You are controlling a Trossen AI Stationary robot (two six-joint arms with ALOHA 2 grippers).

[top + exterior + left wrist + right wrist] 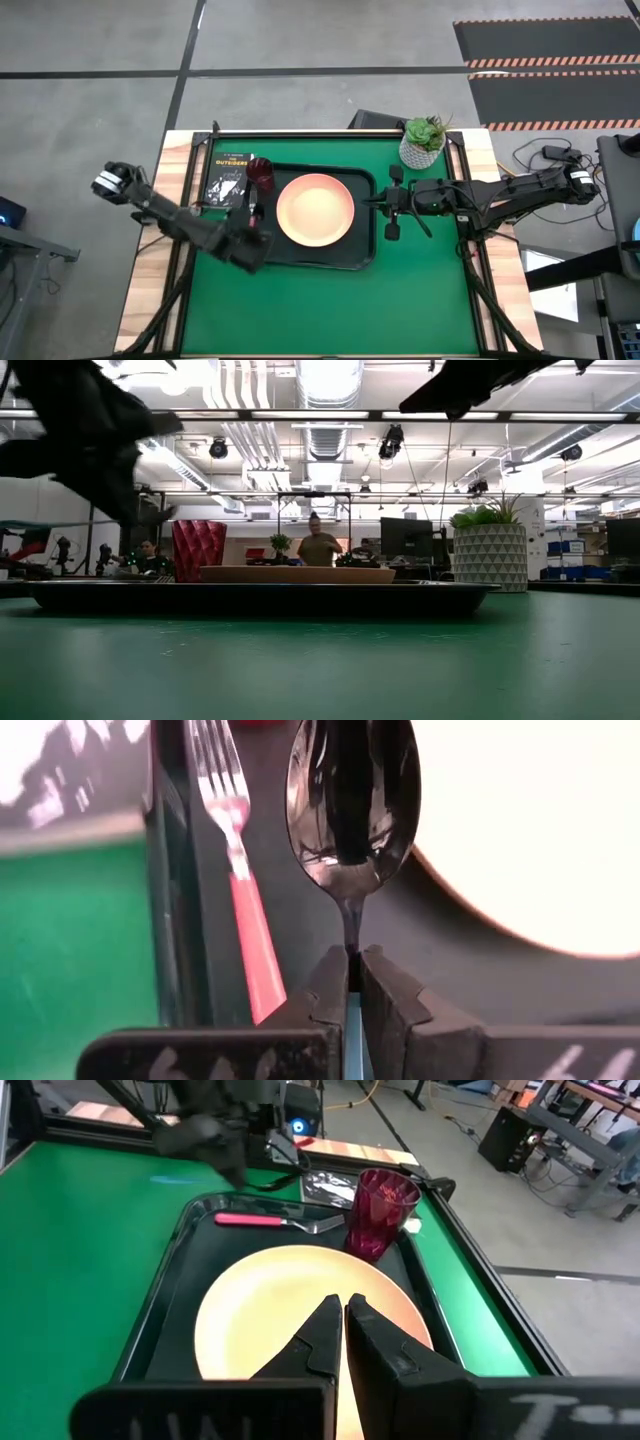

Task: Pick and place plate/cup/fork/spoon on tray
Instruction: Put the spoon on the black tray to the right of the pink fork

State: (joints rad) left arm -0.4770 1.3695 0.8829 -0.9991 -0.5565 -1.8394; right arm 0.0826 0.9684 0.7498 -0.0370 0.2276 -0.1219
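Last item now: the left gripper (354, 982) pinches the spoon (352, 805) over the tray (300, 930) between fork (240, 870) and plate (530, 830), needing only lowering and release, while the right gripper (343, 1332), closed and empty, waits.

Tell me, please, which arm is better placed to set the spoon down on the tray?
Left: its gripper already clamps the spoon over the tray, beside the fork. The right gripper hangs shut at the tray's opposite edge.
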